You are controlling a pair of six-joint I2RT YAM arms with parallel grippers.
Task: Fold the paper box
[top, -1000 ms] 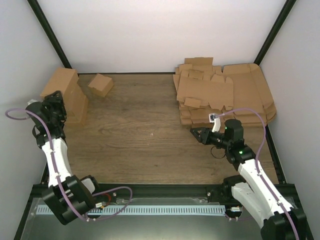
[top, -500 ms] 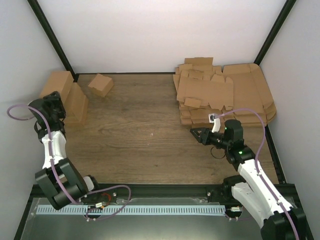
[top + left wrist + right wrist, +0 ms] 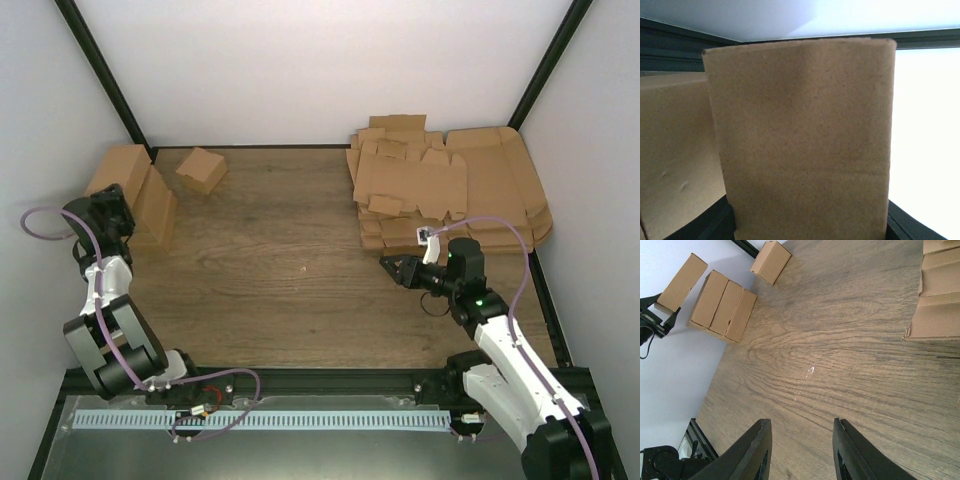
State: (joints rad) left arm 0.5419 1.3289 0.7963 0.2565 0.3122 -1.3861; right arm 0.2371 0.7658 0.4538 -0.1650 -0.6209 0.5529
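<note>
A wooden table (image 3: 280, 260) is filling an enclosure with pale walls, seen from above and behind two robot arms. Nearest, on the right side, the right gripper (image 3: 395, 268) is hovering well above bare wood with its jaws apart and nothing between them. Further back on the left side, the left gripper (image 3: 113, 197) is reaching toward the left wall with its jaws clamped on the paper box (image 3: 800, 140). The box is a small oblong of plain brown cardboard, and in the left wrist view its flat face is filling about half the frame. It appears fully folded and closed, with no loose flaps showing. It is being held raised near the far left corner, just beside a row of folded boxes (image 3: 155, 205) that is lying on the table. A small cube-like box (image 3: 201, 168) is sitting apart from that row, nearer the back wall. At the far right, a stack of flat cardboard blanks (image 3: 410, 185) is resting on a wide cardboard sheet (image 3: 515, 185) with rounded corners. Judging by this, the folding of this box looks finished. Setting it down with the others seems to be what is left, and unfolded blanks are waiting.
</note>
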